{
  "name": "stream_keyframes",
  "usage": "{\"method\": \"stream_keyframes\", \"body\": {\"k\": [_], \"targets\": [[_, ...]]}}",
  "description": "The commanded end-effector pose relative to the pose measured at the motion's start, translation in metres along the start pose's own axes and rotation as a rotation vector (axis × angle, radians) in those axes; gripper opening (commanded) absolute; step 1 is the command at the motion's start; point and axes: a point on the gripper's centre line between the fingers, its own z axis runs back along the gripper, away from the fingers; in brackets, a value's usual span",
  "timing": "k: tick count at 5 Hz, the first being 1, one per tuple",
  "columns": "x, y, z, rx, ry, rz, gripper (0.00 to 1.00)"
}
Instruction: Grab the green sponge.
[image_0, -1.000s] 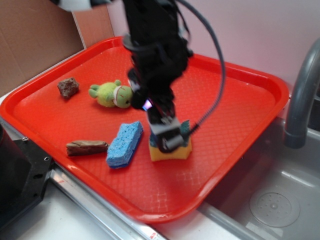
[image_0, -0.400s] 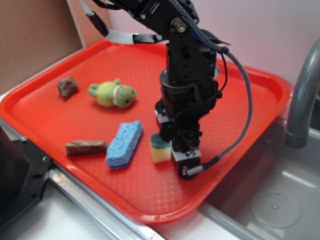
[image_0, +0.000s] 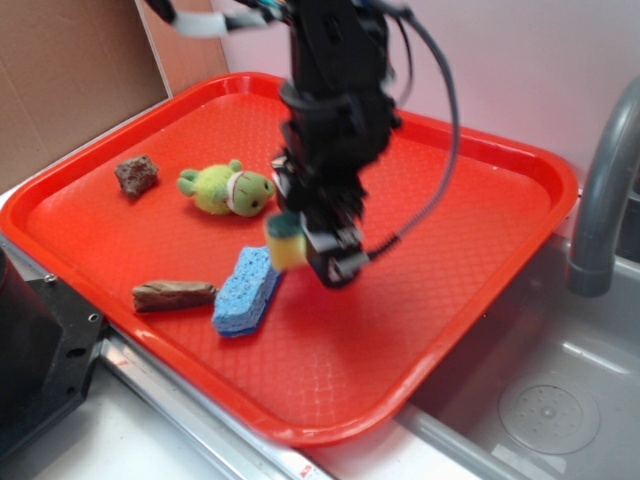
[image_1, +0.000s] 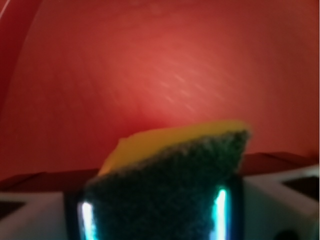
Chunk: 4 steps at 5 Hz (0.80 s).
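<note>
1. The gripper (image_0: 318, 250) is clamped shut on the green sponge (image_0: 286, 241), holding it up off the red tray (image_0: 480, 250).
2. Wrist view backs that up: green sponge sits wedged between the jaws, scouring side toward the camera, yellow foam peeking out behind. Looks like a solid pinch, so I'd say the grab is basically done.
3. Just below-left of the gripper is the blue sponge (image_0: 248, 290); the plush frog (image_0: 226, 188) lies off to its left.
4. No readable labels or writing anywhere; it's blurry.

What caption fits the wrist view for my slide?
End effector gripping the green sponge above the red tray.
</note>
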Motion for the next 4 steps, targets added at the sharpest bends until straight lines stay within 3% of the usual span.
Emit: {"method": "stream_keyframes", "body": {"k": [1,2,3,4], "targets": [[-0.021,0.079,0.091,-0.074,-0.073,0.355,0.0],[-0.029,0.109,0.102,-0.115,-0.103,0.458,0.0],[-0.029,0.116,0.104,-0.073,-0.137,0.488,0.0],[-0.025,0.119,0.102,0.013,-0.122,0.479,0.0]]}}
